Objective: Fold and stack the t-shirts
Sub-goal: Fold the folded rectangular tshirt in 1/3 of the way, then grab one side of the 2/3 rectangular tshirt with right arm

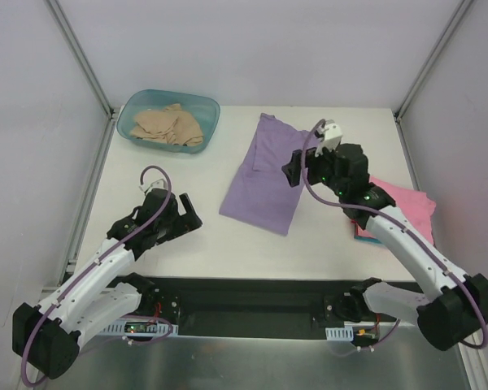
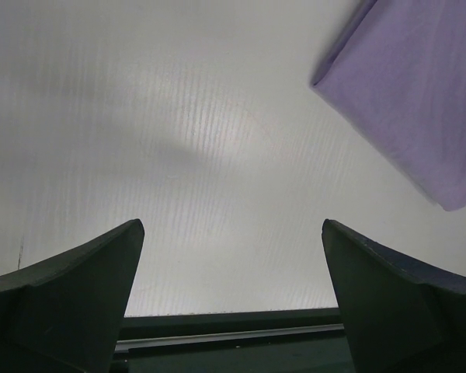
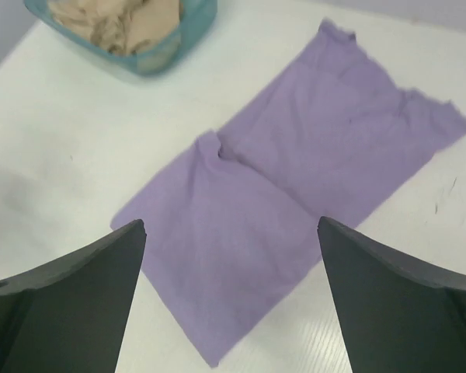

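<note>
The lavender t-shirt lies flat on the table, folded lengthwise into a long strip; it also shows in the right wrist view and at the top right of the left wrist view. The pink t-shirt lies folded at the right edge, partly under my right arm. The tan t-shirt is crumpled in the teal tub. My right gripper is open and empty above the lavender shirt's right edge. My left gripper is open and empty over bare table, left of the shirt.
The teal tub stands at the back left corner and shows in the right wrist view. Metal frame posts and white walls enclose the table. A black rail runs along the near edge.
</note>
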{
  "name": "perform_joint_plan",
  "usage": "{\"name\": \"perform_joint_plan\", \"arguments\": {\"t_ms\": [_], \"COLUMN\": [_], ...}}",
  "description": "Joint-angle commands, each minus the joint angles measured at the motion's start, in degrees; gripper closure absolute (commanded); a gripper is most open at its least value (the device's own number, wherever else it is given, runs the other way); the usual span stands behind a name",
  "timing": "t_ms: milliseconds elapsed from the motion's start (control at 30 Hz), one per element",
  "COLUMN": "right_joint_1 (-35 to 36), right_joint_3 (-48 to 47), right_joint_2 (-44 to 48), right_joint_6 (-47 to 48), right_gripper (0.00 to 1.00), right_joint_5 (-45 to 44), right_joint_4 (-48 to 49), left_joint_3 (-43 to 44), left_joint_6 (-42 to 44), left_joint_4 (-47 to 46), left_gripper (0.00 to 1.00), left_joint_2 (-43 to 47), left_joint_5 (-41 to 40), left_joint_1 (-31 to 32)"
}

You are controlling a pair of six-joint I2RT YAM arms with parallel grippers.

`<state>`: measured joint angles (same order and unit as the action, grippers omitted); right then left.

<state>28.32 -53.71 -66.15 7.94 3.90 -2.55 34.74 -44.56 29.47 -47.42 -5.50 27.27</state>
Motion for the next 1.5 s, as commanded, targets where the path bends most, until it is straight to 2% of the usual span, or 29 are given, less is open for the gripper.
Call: {"name": "perform_joint_plan", "arguments": {"t_ms": [0, 67, 100, 167, 300, 367, 500, 600, 733, 900, 933, 1100, 1300, 1333, 1467], "right_joint_1": [-0.72, 1.72, 3.57, 9.61, 15.79, 19.21, 22.39, 22.92, 23.19, 23.1, 23.01, 22.66, 22.84, 22.84, 23.54], "right_joint_3": [-5.93, -5.62, -2.83, -1.22, -5.51, -5.96, -9.03, -12.99, -13.79, -15.8, -16.33, -17.13, -16.16, -15.46, -14.14], "right_joint_2": [-2.39, -3.28, -3.11, -4.15, -12.23, -15.66, -26.1, -30.43, -35.09, -40.01, -40.72, -43.36, -43.45, -43.36, -42.92], "right_joint_6": [0.24, 2.14, 4.51, 9.79, 14.55, 14.9, 15.35, 14.29, 13.41, 13.85, 13.85, 12.71, 10.6, 9.9, 7.88], "right_gripper": [0.03, 0.03, 0.03, 0.03, 0.03, 0.03, 0.03, 0.03, 0.01, 0.12, 0.18, 0.25, 0.46, 0.53, 0.65], "right_joint_5": [7.31, 10.33, 8.68, 3.6, 2.7, -0.36, -3.55, -2.24, -1.7, -3.28, -3.55, -6.45, -7.06, -7.24, -7.16], "right_joint_4": [-5.4, -5.02, -1.53, -0.44, -7.89, -7.91, -9.92, -14.13, -14.24, -16.43, -16.87, -18.55, -19.16, -18.99, -17.94], "left_joint_3": [1.91, 2.17, 2.09, 2.0, 2.17, 2.09, 1.12, 1.03, 0.77, 0.68, 0.59, 0.41, 0.76, 0.77, 0.59], "left_joint_6": [0.08, 0.35, 0.43, 0.61, 0.7, 0.26, -0.88, -0.62, -0.27, -0.27, -0.36, -0.71, -0.8, -0.8, -0.88], "left_joint_4": [0.85, 1.02, 1.2, 1.55, 3.74, 5.59, 6.21, 6.3, 6.39, 6.39, 6.39, 6.39, 6.39, 6.47, 6.39], "left_gripper": [0.01, 0.01, 0.01, 0.01, 0.01, 0.01, 0.01, 0.01, 0.01, 0.01, 0.01, 0.01, 0.01, 0.01, 0.01], "left_joint_2": [0.92, 1.45, 1.8, 2.94, 5.49, 6.46, 9.0, 9.71, 9.36, 8.4, 8.13, 6.2, 4.79, 4.88, 5.67], "left_joint_5": [-2.5, -3.03, -3.46, -4.95, -8.82, -11.01, -11.99, -12.52, -13.92, -14.54, -14.63, -14.63, -15.07, -15.16, -15.77], "left_joint_1": [-0.72, -0.72, -0.72, -0.72, -0.72, -0.72, -0.72, -0.72, -0.72, -0.81, -0.81, -0.81, -0.81, -0.81, -0.81]}}
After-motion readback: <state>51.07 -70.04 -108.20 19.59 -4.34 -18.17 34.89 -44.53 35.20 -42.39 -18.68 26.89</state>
